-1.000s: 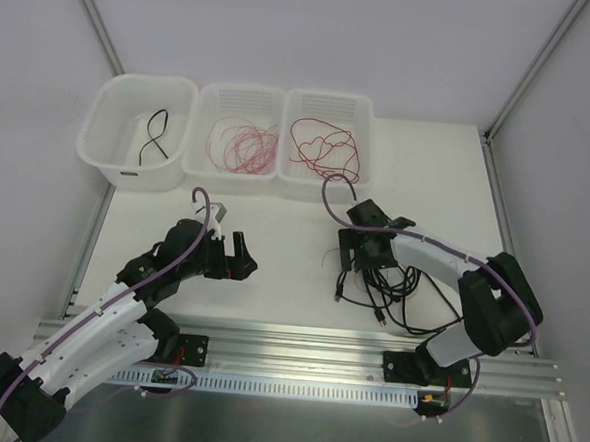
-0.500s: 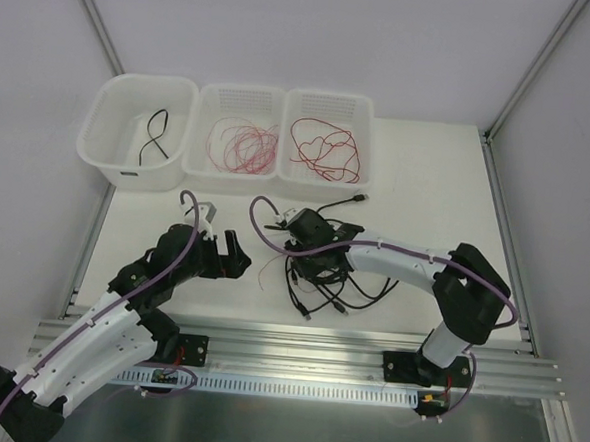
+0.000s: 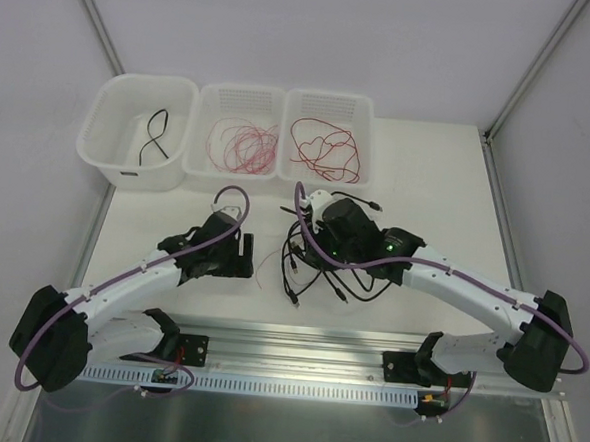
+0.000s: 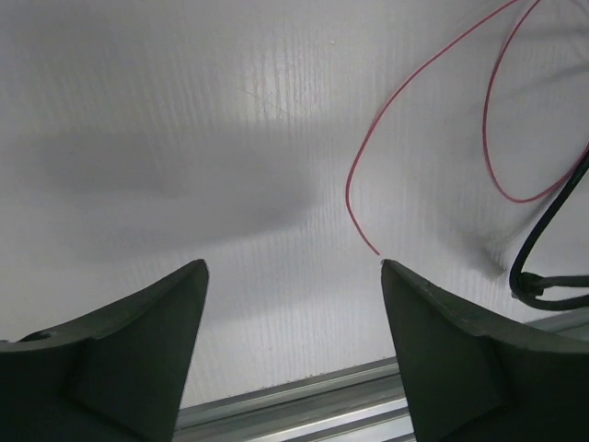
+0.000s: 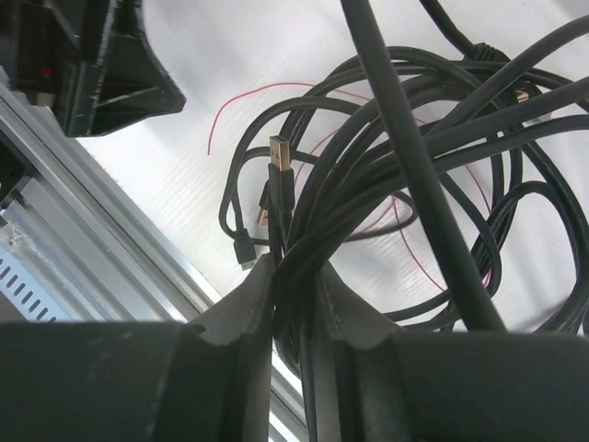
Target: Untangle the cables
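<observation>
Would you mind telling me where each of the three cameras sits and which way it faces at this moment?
Top external: above and behind the bases, looking down on the table and bins; both arms show.
Left wrist: on the left arm, looking down past the open left gripper at a red wire.
Right wrist: on the right arm, looking past the right gripper, which is shut on the black cables; the left gripper shows at top left.
Shared: both wrist views catch the red wire's loose end.
</observation>
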{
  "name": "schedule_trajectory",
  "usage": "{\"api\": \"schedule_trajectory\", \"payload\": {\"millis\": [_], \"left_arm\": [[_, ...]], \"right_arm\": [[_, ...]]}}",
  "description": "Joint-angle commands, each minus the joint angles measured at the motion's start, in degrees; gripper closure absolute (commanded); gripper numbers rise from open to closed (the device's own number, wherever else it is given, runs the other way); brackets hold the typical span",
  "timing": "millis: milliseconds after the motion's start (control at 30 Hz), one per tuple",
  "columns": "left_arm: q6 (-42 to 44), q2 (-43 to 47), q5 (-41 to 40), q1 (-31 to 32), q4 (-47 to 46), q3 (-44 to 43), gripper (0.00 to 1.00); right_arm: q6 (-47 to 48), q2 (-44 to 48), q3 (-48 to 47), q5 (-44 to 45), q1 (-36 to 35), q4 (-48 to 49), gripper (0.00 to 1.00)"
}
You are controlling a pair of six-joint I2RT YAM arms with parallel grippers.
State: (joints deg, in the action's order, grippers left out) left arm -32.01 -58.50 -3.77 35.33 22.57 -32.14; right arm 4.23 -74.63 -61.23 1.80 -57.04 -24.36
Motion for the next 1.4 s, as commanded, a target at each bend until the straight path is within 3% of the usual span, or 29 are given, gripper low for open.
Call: {"api": "schedule_trajectory", "payload": {"millis": [0, 367, 567, 667, 700, 900, 1067, 1367], "left_arm": [[1.07, -4.59, -5.01, 2.98, -2.97, -5.29, 0.29], [8.01, -18.92, -3.35, 6.85, -18.77, -8.46, 0.35], [9.33, -27.52, -4.31, 8.35, -21.51, -10.39, 0.40], [8.64, -31.58, -7.03, 9.05, -21.60, -11.45, 0.48], [8.11, -32.37, -7.74, 9.14, -21.60, -11.63, 0.56], [4.94, -36.15, -9.94, 9.32, -21.42, -11.45, 0.71], [4.15, -36.95, -10.64, 9.23, -21.07, -11.54, 1.00], [2.31, -33.09, -15.39, 7.74, -17.30, -10.23, 1.00]], "right_arm": [[1.22, 5.28, 0.94, 2.59, 0.08, -0.51, 0.99], [1.48, 11.96, 4.10, 1.71, -0.01, 0.89, 0.99], [1.57, 13.54, 5.42, 0.40, 0.08, 2.30, 0.99], [1.40, 14.16, 5.86, -0.31, -0.01, 3.09, 0.99], [1.40, 14.42, 5.86, -0.40, 0.08, 3.09, 0.99], [1.57, 15.48, 5.51, -0.22, -0.01, 2.39, 0.99], [1.75, 16.18, 5.16, 0.04, 0.08, 1.77, 0.99], [2.19, 19.34, 4.90, 5.13, 0.17, -2.88, 0.99]]}}
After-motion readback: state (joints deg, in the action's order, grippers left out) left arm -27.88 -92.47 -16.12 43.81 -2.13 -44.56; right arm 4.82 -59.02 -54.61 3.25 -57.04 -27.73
